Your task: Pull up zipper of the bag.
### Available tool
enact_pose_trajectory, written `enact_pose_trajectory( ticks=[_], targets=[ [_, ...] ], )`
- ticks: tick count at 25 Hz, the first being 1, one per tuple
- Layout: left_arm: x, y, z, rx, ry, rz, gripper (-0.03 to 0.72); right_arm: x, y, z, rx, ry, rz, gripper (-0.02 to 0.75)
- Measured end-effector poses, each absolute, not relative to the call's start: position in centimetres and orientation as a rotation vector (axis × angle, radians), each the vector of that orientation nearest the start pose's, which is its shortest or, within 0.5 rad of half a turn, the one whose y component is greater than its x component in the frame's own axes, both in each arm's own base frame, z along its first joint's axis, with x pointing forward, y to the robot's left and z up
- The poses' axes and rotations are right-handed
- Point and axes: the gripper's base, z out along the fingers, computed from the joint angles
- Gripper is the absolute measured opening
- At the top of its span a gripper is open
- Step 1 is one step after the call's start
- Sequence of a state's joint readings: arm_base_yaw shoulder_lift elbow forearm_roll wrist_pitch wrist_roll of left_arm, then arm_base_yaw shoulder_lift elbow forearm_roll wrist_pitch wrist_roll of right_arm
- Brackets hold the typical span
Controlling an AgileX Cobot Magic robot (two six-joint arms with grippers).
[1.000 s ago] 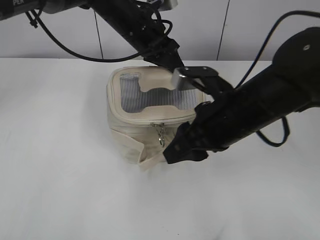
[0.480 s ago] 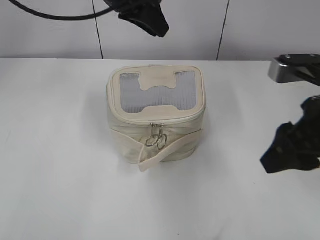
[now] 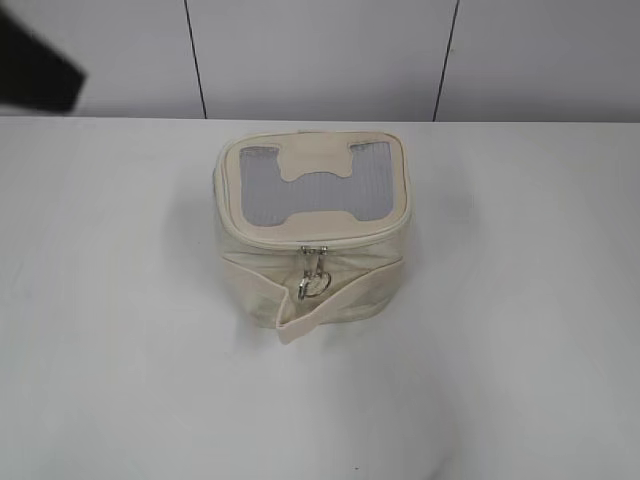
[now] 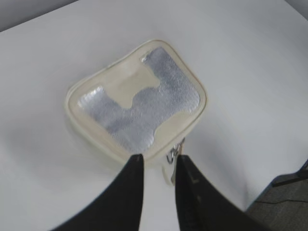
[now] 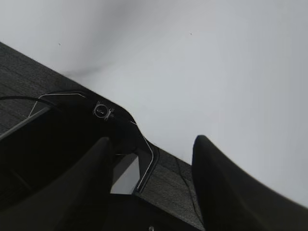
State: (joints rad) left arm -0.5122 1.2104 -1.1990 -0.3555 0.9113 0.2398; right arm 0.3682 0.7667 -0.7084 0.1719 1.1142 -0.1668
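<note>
The cream bag (image 3: 312,225) stands upright in the middle of the white table, lid up, with its grey mesh window and bone-shaped patch showing. The zipper's two silver sliders (image 3: 315,250) sit together at the front middle of the lid edge. Their ring pulls (image 3: 313,285) hang down over the strap. In the left wrist view the bag (image 4: 137,103) lies below my left gripper (image 4: 159,158), which is open, empty and well above it. My right gripper (image 5: 153,143) is open and empty, off at the table's edge, far from the bag.
The flat strap's loose end (image 3: 300,328) sticks out at the bag's front. A dark part of the left arm (image 3: 35,70) shows at the exterior view's upper left. The right wrist view shows a dark robot base (image 5: 57,144) beside the white table (image 5: 216,72).
Both arms have drawn back from the bag. The right arm has left the exterior view to the right, the left arm has gone up and left. The ring pulls now hang free.
</note>
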Motion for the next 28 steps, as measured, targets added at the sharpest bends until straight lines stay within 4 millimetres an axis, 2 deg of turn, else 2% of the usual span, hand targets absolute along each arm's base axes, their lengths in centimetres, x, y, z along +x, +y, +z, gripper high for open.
enact_pose_trajectory(
  ticks=[1,3,5,8,12,16,28],
  targets=[
    [17.9,-12.7,38.1,0.738,2.254,-0.551,0.171,9.2,5.0,29.3,-0.660,2.568,0.280,0.422],
    [13.8,-10.2,36.9,0.718,2.230,-0.533,0.194,7.2,4.0,28.6,-0.667,2.540,0.256,0.422],
    [9.2,-7.6,36.2,0.709,2.156,-0.538,0.263,5.2,3.1,28.0,-0.657,2.472,0.243,0.423],
    [4.5,-4.9,34.0,0.690,2.099,-0.535,0.368,2.8,2.1,27.8,-0.635,2.346,0.245,0.423],
    [0.1,-1.8,31.4,0.620,2.003,-0.474,0.365,0.3,1.2,28.1,-0.598,2.166,0.257,0.423],
    [-1.9,0.1,29.2,0.554,1.990,-0.349,0.326,-0.9,0.7,28.0,-0.580,2.078,0.260,0.423],
    [-0.9,-0.2,28.8,0.469,1.969,-0.288,0.317,-0.4,0.8,27.9,-0.514,2.011,0.283,0.423]
  ],
)
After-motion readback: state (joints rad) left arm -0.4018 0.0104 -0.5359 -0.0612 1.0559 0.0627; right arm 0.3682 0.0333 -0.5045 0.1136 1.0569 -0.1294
